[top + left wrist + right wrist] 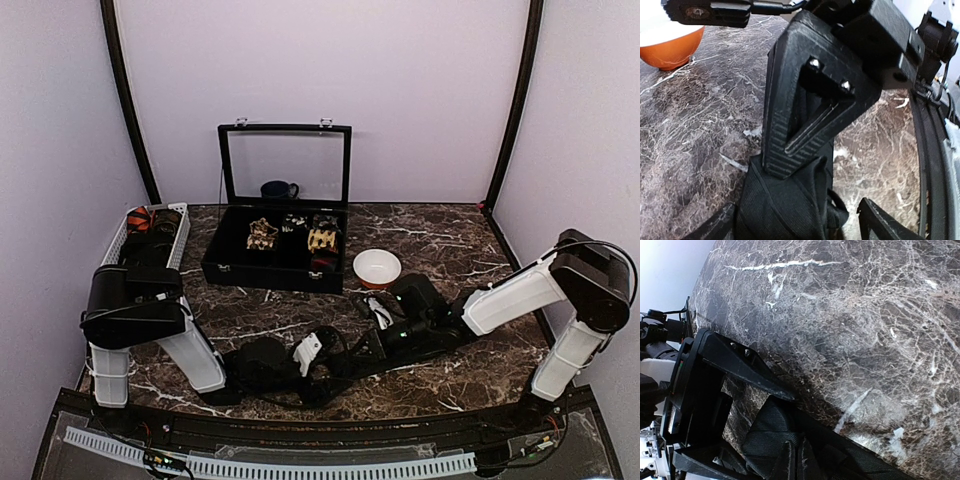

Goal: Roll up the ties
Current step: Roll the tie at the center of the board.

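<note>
Two robot arms meet over a black tie (760, 200) near the front edge of a marble table (450, 240). The right gripper (794, 462) has its fingers pressed together and appears clamped on a fold of the dark fabric. The left gripper (795, 230) stands with its fingers well apart, one on either side of the bunched cloth and not gripping it.

At the back of the table an open case (275, 272) holds at least four rolled ties (262, 235) in separate compartments, among them two tan-toned, one black and white and one dark red. That suggests much of the job is behind the machine. The black one on the table looks like the piece in hand. It is gathered into a lump between the grippers, and how far it is wound cannot be told from any view.

A white basket (180, 230) at the left edge holds a red patterned tie (140, 218) and some dark material beside it, which is likely work left. A small bowl (377, 267) sits just to the right of the case, apart from the action.
</note>
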### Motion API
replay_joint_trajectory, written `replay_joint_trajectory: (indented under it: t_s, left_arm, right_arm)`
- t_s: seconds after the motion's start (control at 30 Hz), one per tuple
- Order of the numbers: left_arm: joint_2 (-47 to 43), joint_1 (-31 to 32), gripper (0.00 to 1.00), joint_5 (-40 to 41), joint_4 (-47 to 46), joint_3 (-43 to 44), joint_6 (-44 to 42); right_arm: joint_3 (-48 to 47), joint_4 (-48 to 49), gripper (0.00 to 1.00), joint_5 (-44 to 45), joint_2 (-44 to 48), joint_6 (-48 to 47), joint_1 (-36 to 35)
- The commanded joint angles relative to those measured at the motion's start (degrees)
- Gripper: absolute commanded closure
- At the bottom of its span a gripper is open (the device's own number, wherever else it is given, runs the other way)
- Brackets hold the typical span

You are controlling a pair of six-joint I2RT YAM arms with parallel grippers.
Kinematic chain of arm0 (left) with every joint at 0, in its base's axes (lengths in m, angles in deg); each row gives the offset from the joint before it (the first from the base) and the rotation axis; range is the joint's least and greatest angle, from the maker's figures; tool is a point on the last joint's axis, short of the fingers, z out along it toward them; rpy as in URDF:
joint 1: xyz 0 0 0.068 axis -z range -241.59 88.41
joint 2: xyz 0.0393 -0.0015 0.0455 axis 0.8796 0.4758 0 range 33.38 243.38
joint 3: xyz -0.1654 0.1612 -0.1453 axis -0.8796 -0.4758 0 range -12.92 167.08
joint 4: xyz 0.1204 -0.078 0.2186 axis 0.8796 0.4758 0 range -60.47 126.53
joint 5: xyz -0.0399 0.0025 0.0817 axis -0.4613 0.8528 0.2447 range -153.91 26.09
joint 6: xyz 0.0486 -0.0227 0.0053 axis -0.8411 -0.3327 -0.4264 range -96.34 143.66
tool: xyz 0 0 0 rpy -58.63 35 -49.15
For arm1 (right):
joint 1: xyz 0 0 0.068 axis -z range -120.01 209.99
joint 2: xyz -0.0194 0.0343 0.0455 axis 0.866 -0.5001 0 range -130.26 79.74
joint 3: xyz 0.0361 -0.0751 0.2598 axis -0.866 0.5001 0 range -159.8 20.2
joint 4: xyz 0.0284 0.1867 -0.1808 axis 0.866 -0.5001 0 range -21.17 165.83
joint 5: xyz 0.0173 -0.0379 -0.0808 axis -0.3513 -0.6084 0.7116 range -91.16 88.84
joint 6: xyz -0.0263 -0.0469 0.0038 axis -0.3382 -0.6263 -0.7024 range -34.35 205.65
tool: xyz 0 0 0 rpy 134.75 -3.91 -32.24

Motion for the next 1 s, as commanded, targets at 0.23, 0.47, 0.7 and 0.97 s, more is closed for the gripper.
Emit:
replay_joint_trajectory:
  t_s: [0.23, 0.47, 0.7, 0.97]
  left_arm:
    - [1.5, -2.3, 0.32, -5.0, -0.4, 0.5, 10.0]
    - [2.4, -2.3, 0.49, -6.7, 3.2, 0.7, 6.1]
    - [1.4, -1.9, 0.73, -5.6, 6.5, 0.0, 1.6]
    - [-0.1, -0.8, 0.79, 0.8, 10.7, 0.1, -2.1]
  right_arm:
    - [-1.2, -0.2, 1.00, 1.2, -0.4, -1.8, -1.3]
    - [-1.6, -1.0, 0.99, 1.1, 0.3, -2.4, -1.4]
    - [-3.3, -8.9, 0.63, 2.9, 6.2, -2.0, 0.0]
    - [-1.7, -17.8, 0.45, -1.8, 13.8, 5.5, 4.7]
